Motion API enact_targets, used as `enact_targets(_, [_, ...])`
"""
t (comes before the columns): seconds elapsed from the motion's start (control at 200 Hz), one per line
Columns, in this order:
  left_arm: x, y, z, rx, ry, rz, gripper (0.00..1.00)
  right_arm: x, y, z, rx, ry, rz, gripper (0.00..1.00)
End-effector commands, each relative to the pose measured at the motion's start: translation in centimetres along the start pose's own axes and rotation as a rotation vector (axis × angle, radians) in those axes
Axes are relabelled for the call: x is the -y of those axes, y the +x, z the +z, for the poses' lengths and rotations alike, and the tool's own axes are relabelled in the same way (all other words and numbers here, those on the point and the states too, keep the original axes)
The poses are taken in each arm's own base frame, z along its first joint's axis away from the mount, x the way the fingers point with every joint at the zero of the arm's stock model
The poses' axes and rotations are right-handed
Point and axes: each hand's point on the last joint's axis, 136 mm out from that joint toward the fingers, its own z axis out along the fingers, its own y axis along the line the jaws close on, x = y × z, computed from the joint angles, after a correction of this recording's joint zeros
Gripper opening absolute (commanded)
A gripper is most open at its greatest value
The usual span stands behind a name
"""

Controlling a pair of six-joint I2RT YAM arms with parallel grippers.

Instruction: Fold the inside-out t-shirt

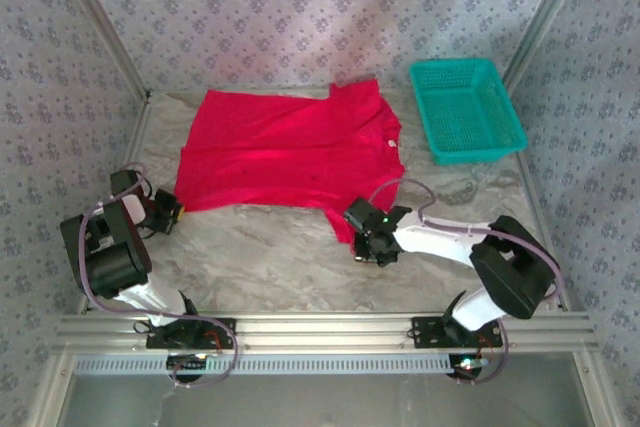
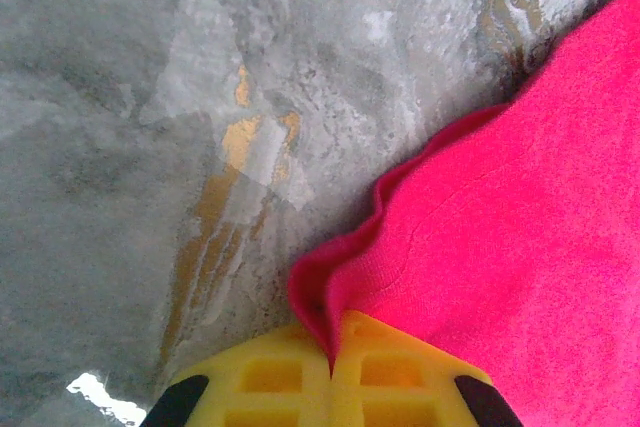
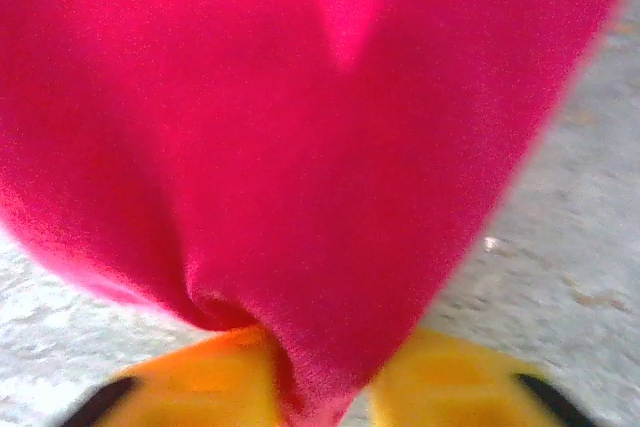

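Ok, only the left pincer is clamped on cloth. The left pincer (image 1: 168, 209) (image 2: 335, 352) has its yellow fingers (image 2: 270, 377) pressed together on a corner edge of the plain bright red short-sleeved cloth t-shirt (image 1: 290, 152) (image 2: 520, 227), low on the grey marbled tabletop (image 1: 270, 257) (image 2: 150, 97). The right pincer (image 1: 364, 234) (image 3: 310, 382) is closing on a bunched fold of the t-shirt (image 3: 300, 127) between its fingers. The rest of the t-shirt lies spread flat on the tabletop, ahead of both pincers and between them. The small white neck tag (image 1: 392, 144) is just beyond the right pincer. The teal plastic mesh basket (image 1: 455, 66) sits further beyond the right pincer, beside the t-shirt and not touching it.
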Motion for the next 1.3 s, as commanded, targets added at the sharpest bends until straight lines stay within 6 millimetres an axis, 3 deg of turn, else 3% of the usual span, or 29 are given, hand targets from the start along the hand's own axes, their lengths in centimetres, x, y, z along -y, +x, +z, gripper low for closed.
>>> enact_targets(0.0, [2.1, -0.7, -0.2, 0.033, 0.044, 0.042, 0.0, -1.1, -1.7, -0.6, 0.031, -0.015, 0.005, 0.02])
enact_targets(0.1, [4.1, -1.3, -2.4, 0.069, 0.088, 0.041, 0.0, -0.3, -3.9, -3.7, 0.081, 0.024, -0.008, 0.0])
enact_targets(0.26, [9.6, -3.0, -8.1, 0.171, 0.202, 0.076, 0.0, 0.6, -12.2, -11.1, 0.284, -0.047, 0.028, 0.0])
enact_targets(0.385, [13.6, -4.2, -13.2, 0.259, 0.277, 0.124, 0.0, 1.2, -18.7, -18.6, 0.493, -0.158, 0.076, 0.0])
enact_targets(0.46, [15.3, -4.6, -15.8, 0.297, 0.305, 0.147, 0.0, 1.7, -21.0, -21.9, 0.563, -0.199, 0.094, 0.0])
enact_targets(0.57, [17.3, -4.5, -18.6, 0.319, 0.352, 0.175, 0.0, 2.1, -22.6, -24.9, 0.607, -0.232, 0.104, 0.0])
enact_targets(0.765, [19.2, -3.8, -21.9, 0.337, 0.412, 0.211, 0.0, 2.3, -22.8, -28.1, 0.645, -0.28, 0.093, 0.0])
enact_targets(0.834, [20.1, -3.2, -24.0, 0.357, 0.445, 0.23, 0.0, 2.4, -22.3, -30.5, 0.684, -0.298, 0.077, 0.0])
enact_targets(0.894, [21.1, -2.5, -27.0, 0.399, 0.491, 0.26, 0.0, 2.5, -21.6, -33.3, 0.742, -0.315, 0.062, 0.0])
enact_targets(0.984, [22.5, -1.2, -32.9, 0.508, 0.562, 0.325, 0.0, 3.1, -20.0, -39.2, 0.891, -0.346, 0.042, 0.0])
enact_targets(1.114, [23.3, 1.2, -41.2, 0.69, 0.63, 0.42, 0.0, 4.3, -16.2, -47.8, 1.152, -0.406, -0.006, 0.0])
enact_targets(1.199, [23.6, 2.8, -46.1, 0.797, 0.674, 0.473, 0.0, 4.7, -13.5, -52.0, 1.278, -0.452, -0.045, 0.0])
enact_targets(1.294, [24.0, 4.3, -50.7, 0.894, 0.716, 0.513, 0.0, 5.4, -11.2, -55.4, 1.377, -0.465, -0.08, 0.0])
